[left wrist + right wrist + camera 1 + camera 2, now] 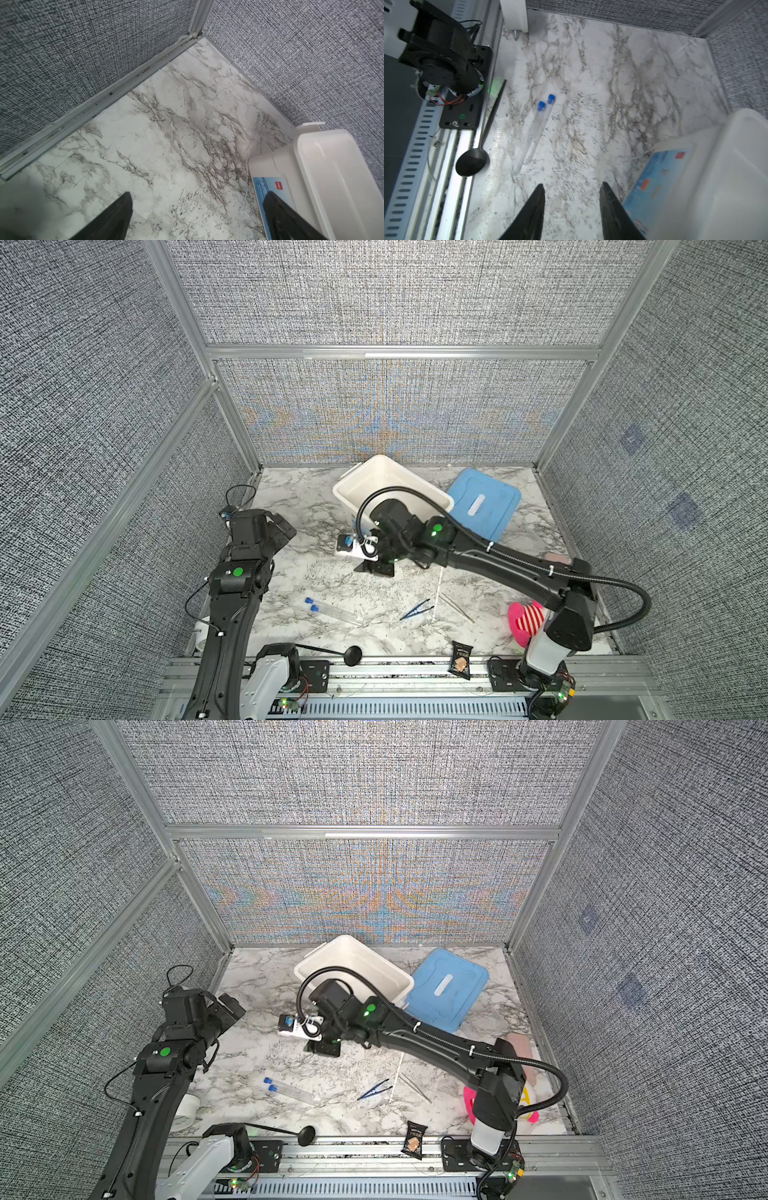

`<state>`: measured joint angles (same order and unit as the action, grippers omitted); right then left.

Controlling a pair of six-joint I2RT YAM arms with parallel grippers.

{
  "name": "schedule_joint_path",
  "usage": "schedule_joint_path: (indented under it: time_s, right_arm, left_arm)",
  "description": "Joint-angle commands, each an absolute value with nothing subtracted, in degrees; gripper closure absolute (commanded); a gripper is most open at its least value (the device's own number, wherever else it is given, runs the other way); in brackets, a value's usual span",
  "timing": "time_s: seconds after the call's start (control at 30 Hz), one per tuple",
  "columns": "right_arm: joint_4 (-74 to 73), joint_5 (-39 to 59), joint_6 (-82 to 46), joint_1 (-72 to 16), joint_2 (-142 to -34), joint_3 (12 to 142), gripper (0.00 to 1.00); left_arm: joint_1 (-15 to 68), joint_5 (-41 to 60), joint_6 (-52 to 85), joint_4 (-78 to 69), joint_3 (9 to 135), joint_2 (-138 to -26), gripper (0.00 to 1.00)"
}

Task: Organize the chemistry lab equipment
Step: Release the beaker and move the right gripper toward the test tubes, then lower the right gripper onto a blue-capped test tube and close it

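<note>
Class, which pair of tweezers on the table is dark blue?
The blue tweezers, left of the white stick in a top view; the silver tweezers lie right of it.

Nothing legible: blurred red logo (278,184) on blue label (262,187) of white bin (270,164), tiny print on snack packet (461,659)

The right arm (515,568) hides part of the plush toy (524,616) and white stick (436,595).

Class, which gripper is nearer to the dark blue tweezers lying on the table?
Right. In a top view the right gripper hovers just beyond and left of the dark blue tweezers; the left gripper sits much farther to the left.
</note>
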<state>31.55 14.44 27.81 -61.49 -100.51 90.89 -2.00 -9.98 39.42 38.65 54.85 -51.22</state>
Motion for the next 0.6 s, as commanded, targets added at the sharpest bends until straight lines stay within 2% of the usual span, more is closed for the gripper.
schedule_joint_path:
  time_s: [0.0,0.1,0.3,0.57]
  right_arm:
    - [22.0,14.8,20.2,-64.5,-103.8,89.5,0.57]
    - [22.2,14.2,16.5,-66.6,-108.5,90.8,0.57]
    - [24.8,22.5,19.4,-69.4,-116.6,93.1,0.63]
    - [23.1,20.8,23.1,-71.7,-126.1,99.1,0.63]
  left_arm:
    - [-3.8,-8.4,39.0,39.6,55.2,-52.4,0.01]
    - [-6.0,-4.0,39.6,38.5,54.2,-53.6,0.01]
    - [-11.4,5.8,42.0,35.8,50.6,-54.9,0.01]
    - [-15.0,13.2,42.6,34.4,49.1,-54.4,0.01]
